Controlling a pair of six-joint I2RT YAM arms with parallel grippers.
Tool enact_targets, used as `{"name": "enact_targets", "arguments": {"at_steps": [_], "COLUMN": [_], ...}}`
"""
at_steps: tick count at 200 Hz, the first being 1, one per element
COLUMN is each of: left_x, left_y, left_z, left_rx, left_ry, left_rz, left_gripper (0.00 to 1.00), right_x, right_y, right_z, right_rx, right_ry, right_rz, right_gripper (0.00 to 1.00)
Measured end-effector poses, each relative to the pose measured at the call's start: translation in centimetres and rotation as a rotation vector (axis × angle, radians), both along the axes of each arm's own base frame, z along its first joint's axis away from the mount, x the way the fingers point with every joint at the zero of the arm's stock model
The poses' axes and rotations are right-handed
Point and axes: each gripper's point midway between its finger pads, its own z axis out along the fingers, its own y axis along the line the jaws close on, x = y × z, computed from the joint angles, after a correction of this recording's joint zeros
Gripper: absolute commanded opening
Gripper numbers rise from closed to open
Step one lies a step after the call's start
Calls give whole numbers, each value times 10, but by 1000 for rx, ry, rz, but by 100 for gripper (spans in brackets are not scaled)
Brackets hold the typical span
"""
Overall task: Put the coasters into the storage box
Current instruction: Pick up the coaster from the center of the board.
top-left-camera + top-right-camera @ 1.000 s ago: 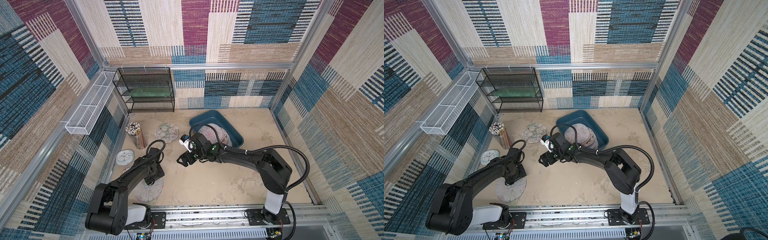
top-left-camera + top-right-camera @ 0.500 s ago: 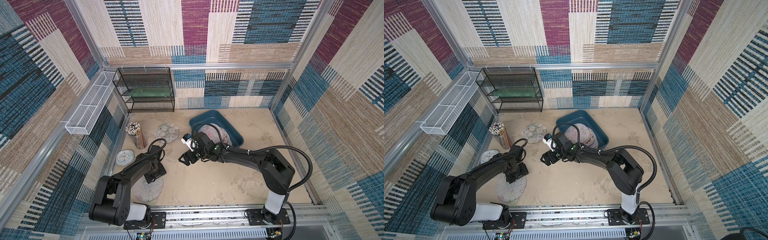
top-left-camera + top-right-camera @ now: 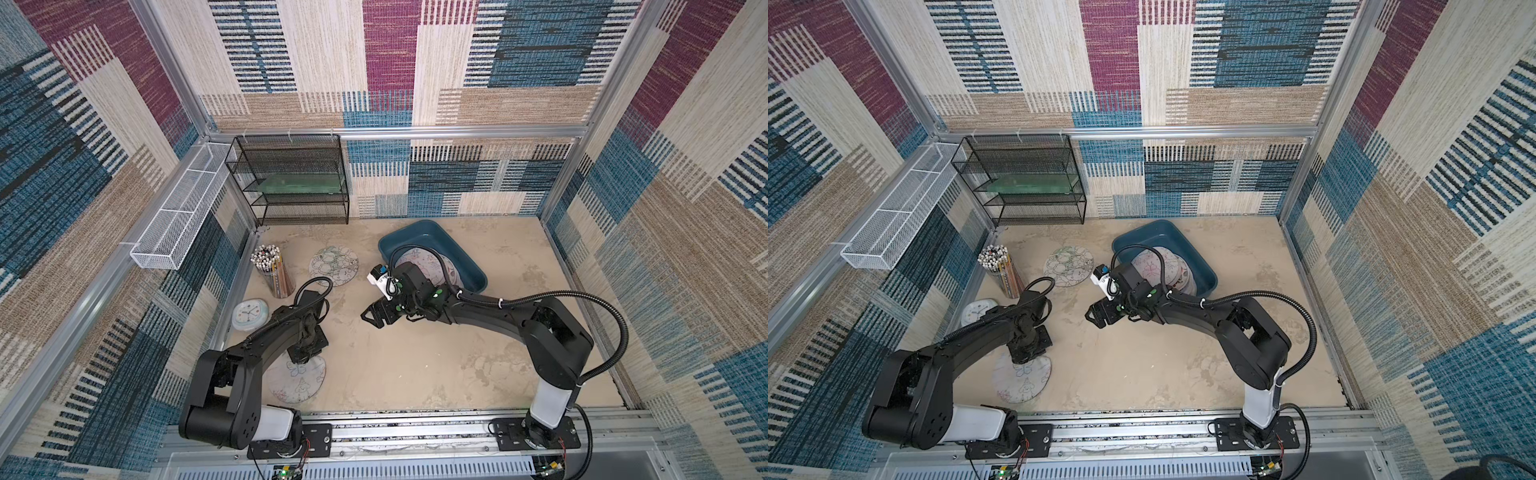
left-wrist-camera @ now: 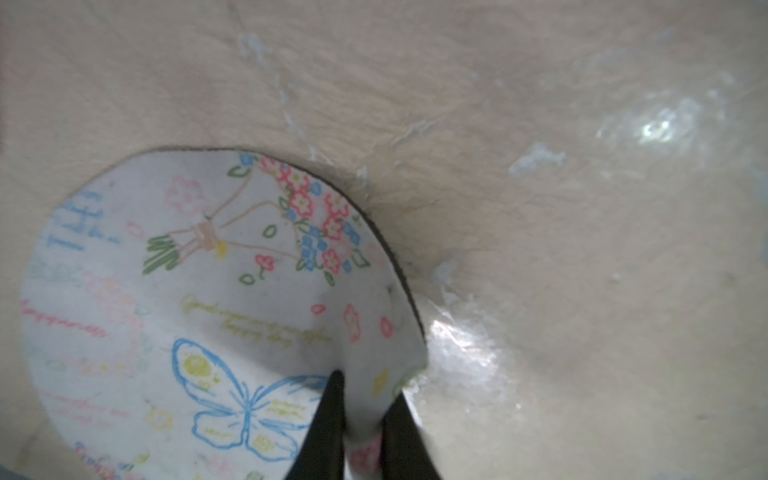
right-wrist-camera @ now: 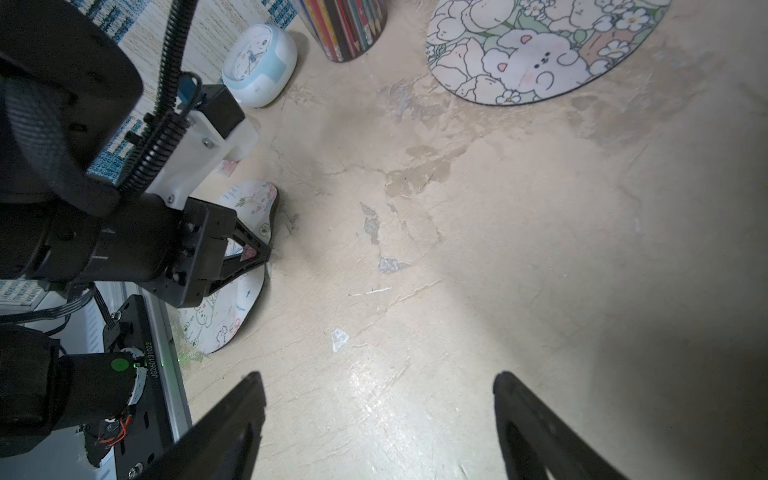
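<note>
Nearest the base rail, the left gripper [image 4: 363,384] is pinched tight on the rim of a thin white round coaster printed with a blue butterfly [image 4: 199,291], puckering its edge up off the beige tabletop [image 4: 582,249]. Farther in, the right gripper [image 5: 378,378] hovers over the tabletop, jaws wide and holding nothing. Beyond it a round bunny-print coaster [image 3: 333,266] lies flat, and farther right the teal-blue rectangular plastic storage box [image 3: 467,262] holds stacked pastel coasters [image 3: 1156,268].

The scuffed beige tabletop [image 3: 415,365] carries a black wire rack [image 3: 291,183] in its back-left corner, a cup of coloured pencils [image 3: 275,272] and a pale-blue clock [image 3: 249,314] along the left wall, the teal storage box [image 3: 415,235] toward the back, a bunny-print coaster [image 3: 333,266] between cup and box, and a butterfly-print coaster [image 3: 297,384] near the front.
</note>
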Motion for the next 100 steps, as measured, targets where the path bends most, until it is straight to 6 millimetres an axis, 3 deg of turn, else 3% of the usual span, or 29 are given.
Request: {"name": "enact_targets", "arguments": {"at_steps": [11, 32, 57, 100], "left_x": [1, 8, 37, 70], "left_y": [-1, -10, -38, -65], "left_z": [2, 8, 27, 54], "left_rx": [4, -30, -135, -222], "left_ry": [-4, -27, -130, -241], "left_rz": [-5, -25, -66, -109], "left_gripper": [0, 0, 0, 0], "right_x": [-1, -6, -15, -31], "right_y": [0, -1, 4, 19], "right_z": [-3, -11, -16, -20], "right_rx": [-4, -7, -1, 14], "right_ry": [7, 23, 27, 25], "right_rz": [3, 15, 47, 104], "right_gripper": [88, 88, 88, 89]}}
